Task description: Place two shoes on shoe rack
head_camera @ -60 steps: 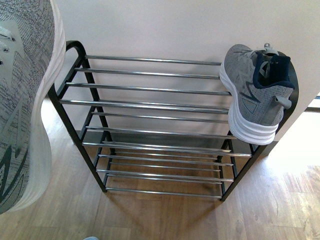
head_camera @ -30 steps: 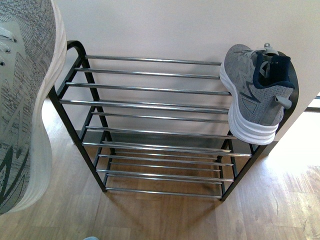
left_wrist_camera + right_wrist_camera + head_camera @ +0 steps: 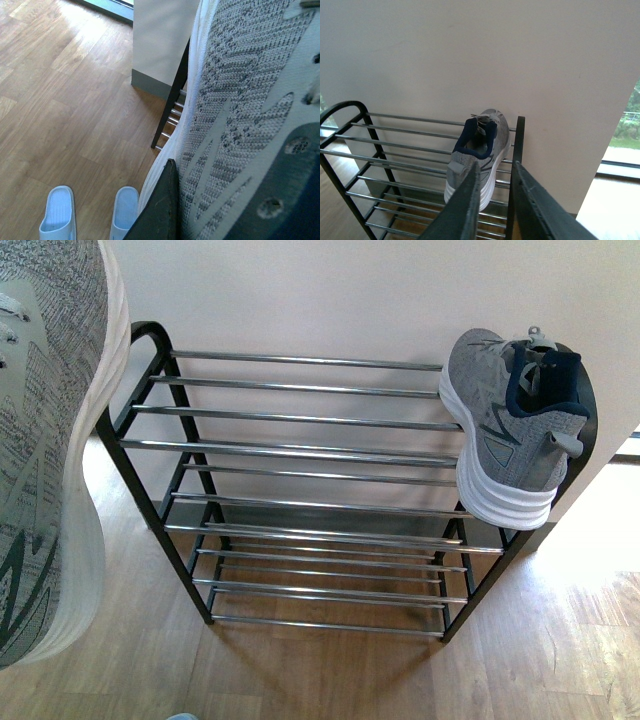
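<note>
One grey sneaker [image 3: 515, 430] stands upright at the right end of the shoe rack's [image 3: 300, 420] top tier, toe toward the wall. The other grey sneaker [image 3: 50, 440] hangs in the air close to the front camera, left of the rack. My left gripper [image 3: 220, 190] is shut on this sneaker [image 3: 240, 100], with one dark finger [image 3: 160, 210] pressed along its side. In the right wrist view, my right gripper [image 3: 496, 170] stands open and empty just in front of the racked sneaker [image 3: 475, 155], above the rack's [image 3: 395, 145] right end.
Two pale blue slippers [image 3: 59, 212] [image 3: 125, 210] lie on the wooden floor [image 3: 60, 100] below the held sneaker. The rack stands against a white wall [image 3: 330, 290]. A bright window opening [image 3: 625, 125] is off to the right.
</note>
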Robot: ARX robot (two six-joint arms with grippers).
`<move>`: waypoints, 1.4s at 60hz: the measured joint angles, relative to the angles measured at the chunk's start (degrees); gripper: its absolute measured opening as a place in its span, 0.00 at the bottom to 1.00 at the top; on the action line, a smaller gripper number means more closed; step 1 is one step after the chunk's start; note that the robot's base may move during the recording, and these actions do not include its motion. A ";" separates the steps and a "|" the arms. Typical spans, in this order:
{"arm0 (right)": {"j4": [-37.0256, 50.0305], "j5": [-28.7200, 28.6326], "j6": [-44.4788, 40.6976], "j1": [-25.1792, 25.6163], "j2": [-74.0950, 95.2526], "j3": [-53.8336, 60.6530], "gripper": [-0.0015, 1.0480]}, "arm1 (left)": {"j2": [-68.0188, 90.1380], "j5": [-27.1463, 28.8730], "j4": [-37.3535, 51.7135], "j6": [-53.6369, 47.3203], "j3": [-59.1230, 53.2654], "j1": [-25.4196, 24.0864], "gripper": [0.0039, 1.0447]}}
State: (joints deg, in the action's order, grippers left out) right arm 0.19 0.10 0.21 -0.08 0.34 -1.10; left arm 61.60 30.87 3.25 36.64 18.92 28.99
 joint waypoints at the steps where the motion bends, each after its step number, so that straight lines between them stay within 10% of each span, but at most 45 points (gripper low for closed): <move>1: 0.00 0.00 -0.02 0.00 0.00 0.00 0.35 | 0.00 0.02 0.00 0.00 -0.02 0.00 0.02; 25: 0.00 0.04 0.02 0.00 0.00 0.00 0.92 | 0.85 2.38 3.76 -1.60 -0.68 0.35 0.02; 51: 0.00 0.00 -0.02 0.00 0.00 0.00 0.91 | 45.70 -20.17 9.53 1.11 35.15 -0.63 0.02; 84: 0.00 0.02 -0.02 0.00 0.00 0.00 0.91 | 62.23 -29.90 -2.23 8.09 62.80 7.06 0.02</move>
State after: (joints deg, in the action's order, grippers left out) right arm 0.19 0.12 0.19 -0.08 0.34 -1.10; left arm 123.83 0.97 1.02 44.73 81.71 36.05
